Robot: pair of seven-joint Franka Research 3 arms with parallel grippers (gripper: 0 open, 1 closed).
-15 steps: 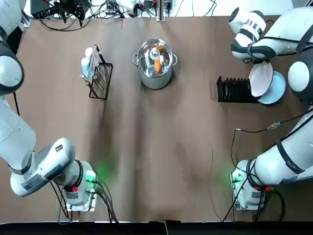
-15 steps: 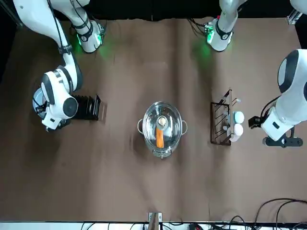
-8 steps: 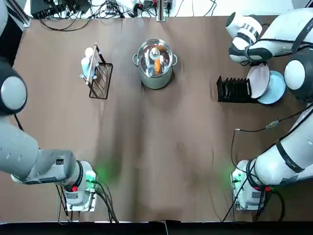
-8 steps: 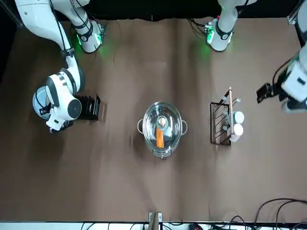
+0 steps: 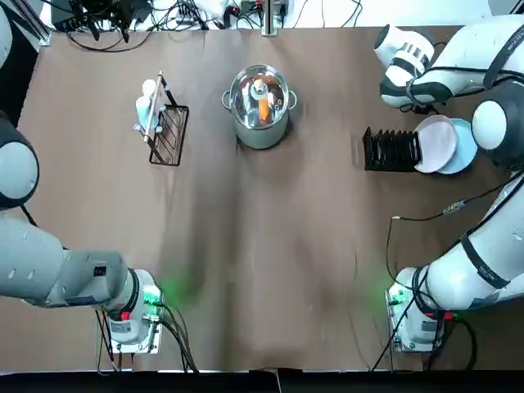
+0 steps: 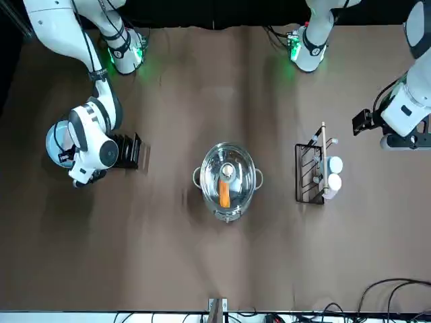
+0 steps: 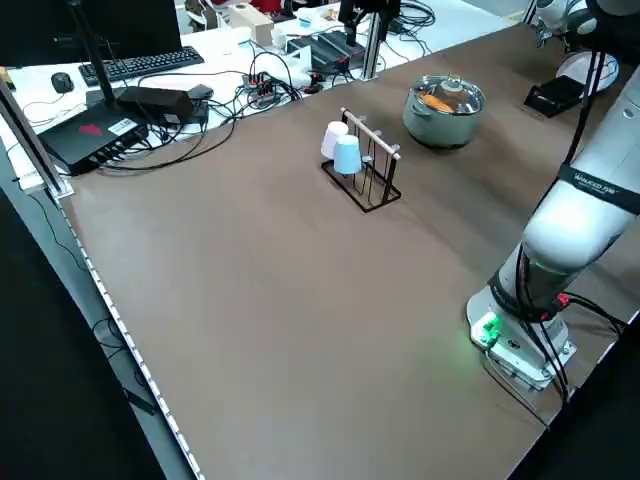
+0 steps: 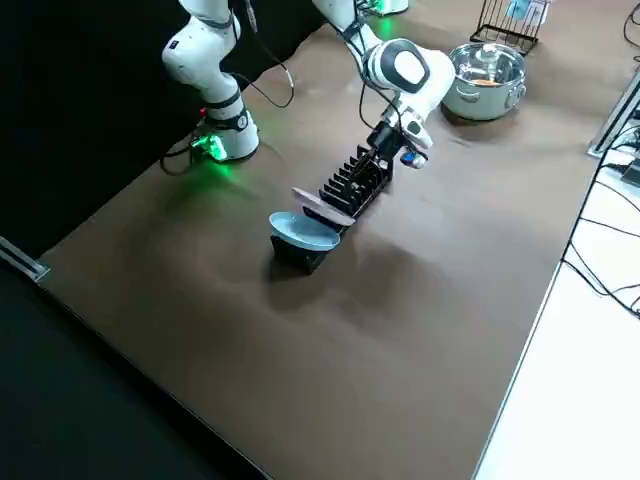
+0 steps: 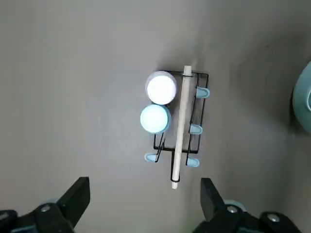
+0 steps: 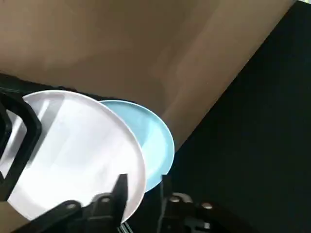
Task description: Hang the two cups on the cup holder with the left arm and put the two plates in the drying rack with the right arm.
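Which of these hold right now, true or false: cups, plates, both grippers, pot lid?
1. Both cups hang on the cup holder. True.
2. The light blue plate lies flat on the bare table. False: it sits in the drying rack.
3. The left gripper is open beside the cup holder, holding nothing. True.
4. The right gripper is clamped on the white plate. False: its fingers are apart.
5. The pot has its lid on. True.

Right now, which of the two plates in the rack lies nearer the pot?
The white plate; the light blue one sits farther out.
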